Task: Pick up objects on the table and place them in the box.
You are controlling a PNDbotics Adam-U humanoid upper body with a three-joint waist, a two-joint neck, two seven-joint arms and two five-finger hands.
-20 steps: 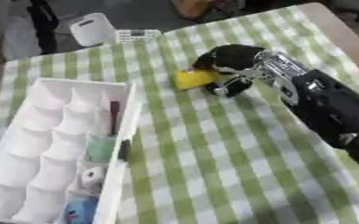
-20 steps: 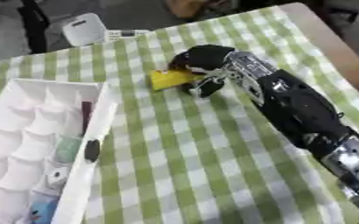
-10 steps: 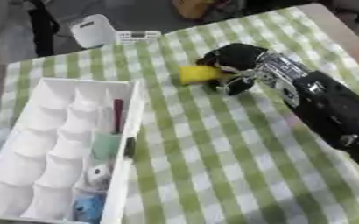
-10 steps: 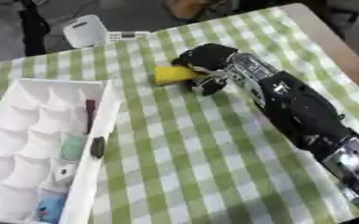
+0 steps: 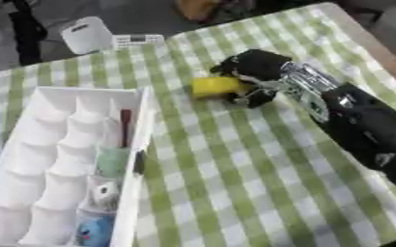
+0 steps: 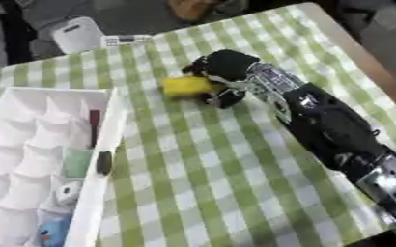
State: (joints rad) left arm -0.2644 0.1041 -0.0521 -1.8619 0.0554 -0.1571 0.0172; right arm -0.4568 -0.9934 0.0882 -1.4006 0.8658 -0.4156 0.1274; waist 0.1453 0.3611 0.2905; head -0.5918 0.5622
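Little moved: right hand [image 5: 256, 72] stays curled on yellow block [image 5: 215, 87], upper centre; white box [image 5: 41, 164] lies lower left.

Right hand on the yellow block

The right hand [image 5: 254, 72] curls its fingers [image 5: 256, 95] round a yellow block [image 5: 215, 87] on the green-checked surface [image 5: 227, 164]; the white compartmented box [image 5: 32, 159] lies to the left, several items inside.

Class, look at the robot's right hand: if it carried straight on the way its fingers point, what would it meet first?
The right hand points toward the view's left, fingers curled on the yellow block. Beyond that block, the next thing in line looks to be the white box, though depth is hard to judge.
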